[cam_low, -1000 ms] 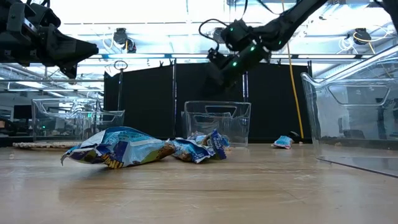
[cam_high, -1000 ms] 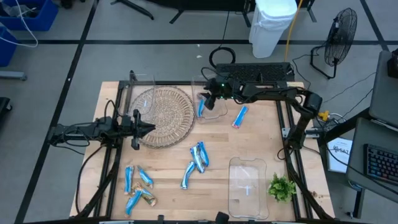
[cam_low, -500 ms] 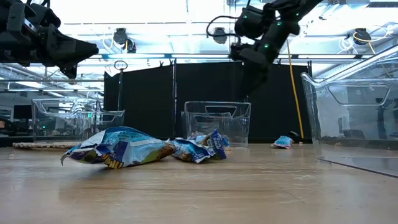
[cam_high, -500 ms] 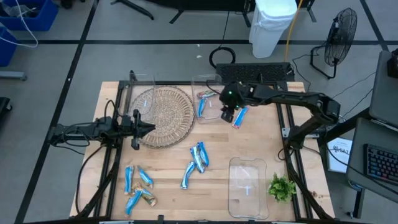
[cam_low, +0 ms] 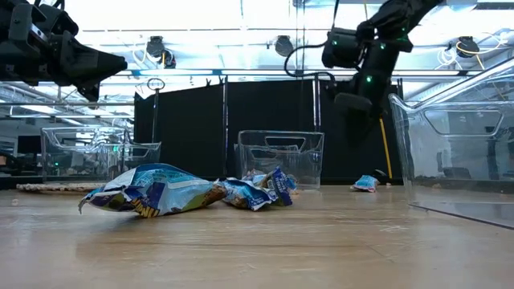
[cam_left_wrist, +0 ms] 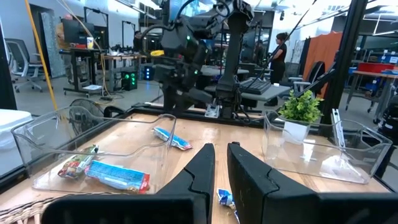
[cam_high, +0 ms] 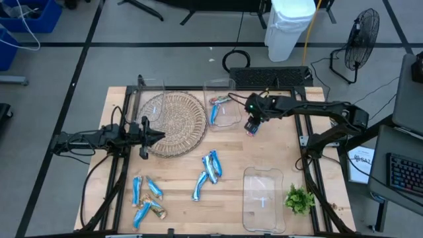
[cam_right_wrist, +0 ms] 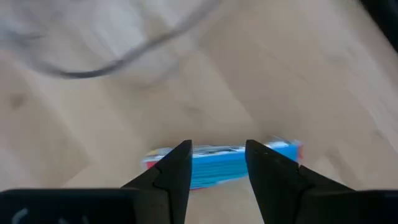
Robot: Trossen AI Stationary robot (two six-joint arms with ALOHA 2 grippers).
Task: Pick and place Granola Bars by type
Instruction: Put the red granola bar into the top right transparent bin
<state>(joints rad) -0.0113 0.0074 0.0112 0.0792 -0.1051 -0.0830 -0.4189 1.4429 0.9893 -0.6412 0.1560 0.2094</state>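
A blue granola bar (cam_right_wrist: 224, 163) lies flat on the table just right of the far clear bin (cam_high: 229, 84). My right gripper (cam_right_wrist: 217, 155) hangs open above it, pointing down, one finger toward each end and in line with its length; in the low view the gripper (cam_low: 352, 101) stands well above the bar (cam_low: 365, 183). The bin holds a blue bar (cam_high: 214, 114) and a reddish one (cam_high: 222, 100). Blue bars lie heaped mid-table (cam_high: 210, 165) and several more near the left corner (cam_high: 145, 198). My left gripper (cam_high: 160, 137) waits, shut, over the wicker mat's edge.
A round wicker mat (cam_high: 173, 122) lies far left with a clear bin (cam_high: 152, 84) behind it. Another clear bin (cam_high: 264, 198) sits near right, beside a green sprig (cam_high: 299, 198). Bare wood shows between the far bin and the middle heap.
My right gripper has swung from above the far clear bin toward the table's right and a little nearer, ending over the lone blue bar and turned so that it points down. The bars and my left arm have kept still.
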